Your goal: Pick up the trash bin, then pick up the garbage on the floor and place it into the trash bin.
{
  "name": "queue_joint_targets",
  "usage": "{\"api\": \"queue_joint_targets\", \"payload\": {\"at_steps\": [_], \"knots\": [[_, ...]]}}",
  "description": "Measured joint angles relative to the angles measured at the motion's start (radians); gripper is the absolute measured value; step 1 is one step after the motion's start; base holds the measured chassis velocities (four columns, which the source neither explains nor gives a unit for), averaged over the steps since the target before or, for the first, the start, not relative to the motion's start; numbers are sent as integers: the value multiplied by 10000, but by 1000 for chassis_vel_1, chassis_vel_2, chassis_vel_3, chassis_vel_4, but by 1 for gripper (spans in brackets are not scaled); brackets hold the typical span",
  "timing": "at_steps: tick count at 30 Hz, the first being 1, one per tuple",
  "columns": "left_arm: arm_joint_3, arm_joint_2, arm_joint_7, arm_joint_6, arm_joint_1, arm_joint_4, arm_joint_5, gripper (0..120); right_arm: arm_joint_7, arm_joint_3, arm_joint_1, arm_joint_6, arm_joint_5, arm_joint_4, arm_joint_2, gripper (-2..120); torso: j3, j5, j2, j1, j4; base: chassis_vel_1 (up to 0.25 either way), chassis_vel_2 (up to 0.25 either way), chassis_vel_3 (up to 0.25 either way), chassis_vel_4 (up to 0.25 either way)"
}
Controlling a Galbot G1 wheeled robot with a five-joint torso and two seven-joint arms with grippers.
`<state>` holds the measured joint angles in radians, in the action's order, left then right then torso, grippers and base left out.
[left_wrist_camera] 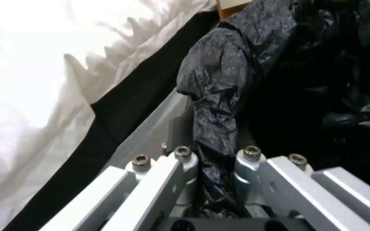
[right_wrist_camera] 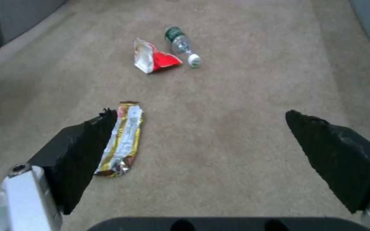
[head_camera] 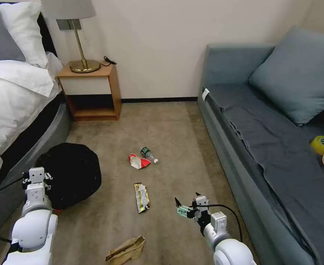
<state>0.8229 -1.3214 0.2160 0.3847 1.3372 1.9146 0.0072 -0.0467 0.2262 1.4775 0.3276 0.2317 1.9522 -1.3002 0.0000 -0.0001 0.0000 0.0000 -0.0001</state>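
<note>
Left wrist view puts the left gripper (left_wrist_camera: 213,166) clenched on a fold of the crinkly black bag that lines the trash bin (left_wrist_camera: 253,73), the plastic pinched between its two metal fingers. From the head view the left gripper (head_camera: 36,176) sits at the bin's near left edge, and the trash bin (head_camera: 71,175) stands on the carpet (head_camera: 180,125) close beside the bed (head_camera: 7,110), its bag covering it entirely from above. The right gripper (head_camera: 187,203) hovers low over the carpet with its jaws spread wide and nothing between them; in the right wrist view its black fingertips (right_wrist_camera: 86,141) frame bare floor, one of them overlapping the gold-green snack wrapper (right_wrist_camera: 123,138). That snack wrapper (head_camera: 141,197) lies just left of the right gripper. Farther out, the crushed red-and-white pack (head_camera: 138,161) and the small clear bottle (head_camera: 148,154) lie side by side, touching or nearly so. The crumpled brown paper bag (head_camera: 127,251) lies nearest the robot, between both arms. A blue sofa (head_camera: 264,147) runs along the right side.
</note>
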Motion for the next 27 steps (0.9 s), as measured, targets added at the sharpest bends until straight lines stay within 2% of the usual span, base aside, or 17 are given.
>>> {"api": "queue_joint_targets", "payload": {"at_steps": [15, 18, 20, 24, 27], "knots": [[124, 210, -328, -156, -245, -297, 184, 4, 932, -1268, -1706, 577, 13, -1238, 701, 100, 0, 1, 0, 0, 1, 0, 0, 0, 0], [204, 275, -628, -360, -412, -733, 332, 4, 1513, -2098, -3002, 655, 115, -1971, 1192, 100, 0, 0, 0, 0, 2, 0, 0, 0, 0], [209, 290, -686, -424, -438, -827, 354, 4, 1593, -2253, -3222, 662, 140, -2105, 1274, 100, 0, 0, 0, 0, 5, 0, 0, 0, 0], [251, 495, -969, -686, -640, -1538, 440, 4, 2275, -3869, -4750, 694, 378, -3146, 1838, 100, 0, -2, 0, 1, 2, 0, 0, 0, 0], [276, 562, -1041, -690, -663, -1630, 434, 4, 2489, -4367, -5156, 694, 524, -3412, 1965, 100, 1, 1, 0, 1, 3, 0, 0, 0, 0]]}}
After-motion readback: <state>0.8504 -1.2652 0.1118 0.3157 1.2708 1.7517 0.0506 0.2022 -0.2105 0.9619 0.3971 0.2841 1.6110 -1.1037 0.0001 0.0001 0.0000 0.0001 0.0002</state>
